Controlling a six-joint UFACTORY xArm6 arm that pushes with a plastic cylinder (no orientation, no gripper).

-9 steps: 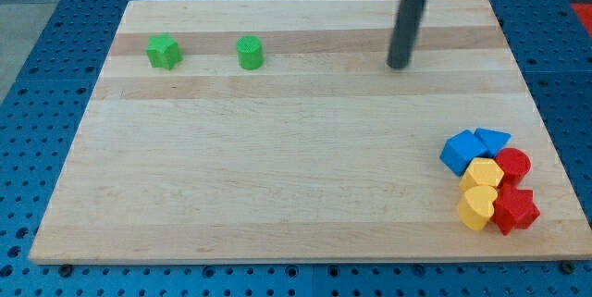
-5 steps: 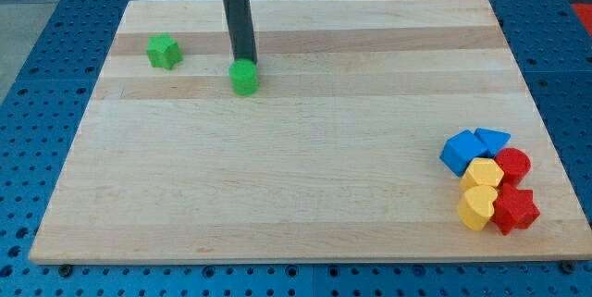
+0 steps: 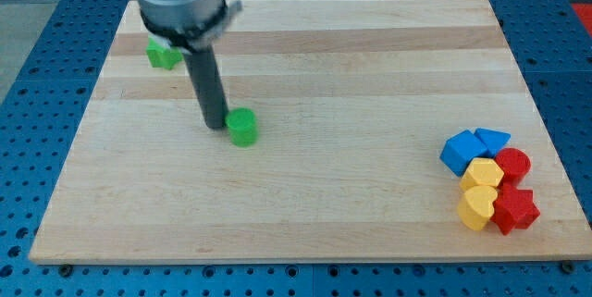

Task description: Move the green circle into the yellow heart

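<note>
The green circle (image 3: 242, 128) lies on the wooden board (image 3: 305, 195), left of its middle. My tip (image 3: 215, 125) stands right against the circle's left side. The yellow heart (image 3: 477, 207) lies at the view's lower right in a cluster of blocks, far from the circle. The rod rises from the tip up to the arm's dark body near the view's top left.
A green star (image 3: 163, 55) sits at the upper left, partly hidden behind the arm. Around the heart lie a yellow hexagon (image 3: 483, 173), two blue blocks (image 3: 460, 152), a red circle (image 3: 513, 164) and a red star (image 3: 515, 210).
My tip swept from the upper right to the left, came behind the green circle and pushed it down the board. The tip now stands at the circle's left side.
</note>
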